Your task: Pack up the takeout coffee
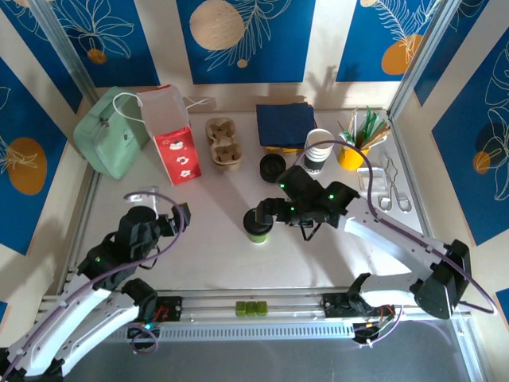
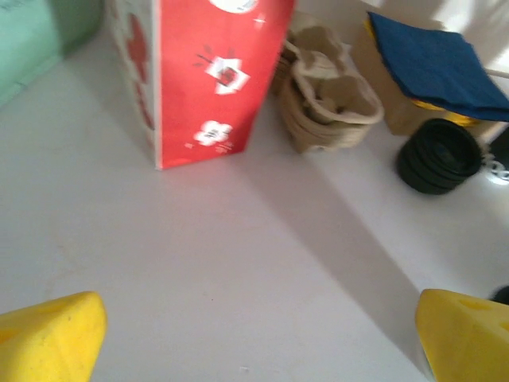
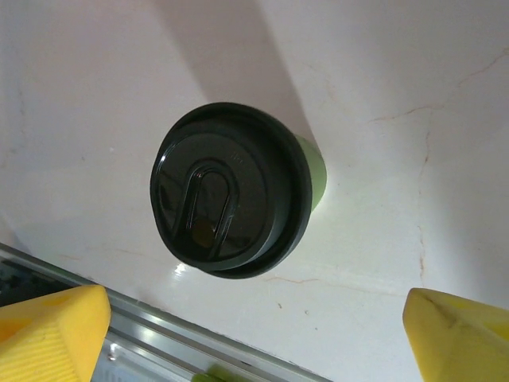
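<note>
The black-lidded green paper cup (image 3: 231, 191) is being framed by the wide-spread right gripper (image 3: 254, 318), likely for grasping; the left gripper (image 2: 258, 322) is being held spread, empty.

From the right wrist, the black lid (image 3: 229, 189) hides nearly all of the green cup (image 3: 318, 175). From the left wrist, the red bag (image 2: 208, 76) is cropped at the top edge.

Left arm (image 1: 75, 322) and right arm (image 1: 391, 236): white tapered links joined by black rounded joint housings, with small green lights (image 1: 331, 196) on the wrists. Purple cables (image 1: 159, 196) looped along both. Left gripper (image 1: 181, 216) and right gripper (image 1: 269, 210) were black; their fingers (image 3: 457, 334) were yellow wedges.
</note>
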Tool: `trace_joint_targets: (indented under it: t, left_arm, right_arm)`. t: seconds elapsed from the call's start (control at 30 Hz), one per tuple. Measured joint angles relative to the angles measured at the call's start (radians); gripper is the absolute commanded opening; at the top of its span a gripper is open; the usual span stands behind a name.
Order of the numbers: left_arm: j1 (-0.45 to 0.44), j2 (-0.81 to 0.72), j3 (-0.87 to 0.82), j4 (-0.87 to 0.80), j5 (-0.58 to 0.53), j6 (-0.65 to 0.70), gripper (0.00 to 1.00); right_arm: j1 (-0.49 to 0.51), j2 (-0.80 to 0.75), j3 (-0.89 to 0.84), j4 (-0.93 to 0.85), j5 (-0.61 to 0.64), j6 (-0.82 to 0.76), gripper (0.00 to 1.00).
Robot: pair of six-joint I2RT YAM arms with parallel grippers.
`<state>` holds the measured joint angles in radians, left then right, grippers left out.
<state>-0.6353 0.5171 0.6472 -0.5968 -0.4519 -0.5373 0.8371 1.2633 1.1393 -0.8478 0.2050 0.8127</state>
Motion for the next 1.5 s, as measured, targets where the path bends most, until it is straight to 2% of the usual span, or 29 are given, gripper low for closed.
trace_joint_targets:
  t: [0.3, 0.57, 1.17, 1.5]
  left_arm:
    - [0.000, -0.151, -0.117, -0.047, -0.122, 0.048, 0.99]
    - [0.000, -0.169, -0.133, -0.045, -0.155, 0.063, 0.99]
    - [0.000, -0.167, -0.145, -0.031, -0.134, 0.076, 1.00]
    - [0.000, -0.167, -0.146, -0.029, -0.125, 0.076, 0.99]
  right_arm:
    - [0.114, 0.172, 0.223, -0.200, 0.181, 0.014, 0.97]
    - [0.145, 0.263, 0.311, -0.294, 0.253, 0.034, 0.98]
    - [0.148, 0.413, 0.347, -0.254, 0.195, 0.010, 0.97]
    - [0.142, 0.451, 0.351, -0.222, 0.168, -0.002, 0.87]
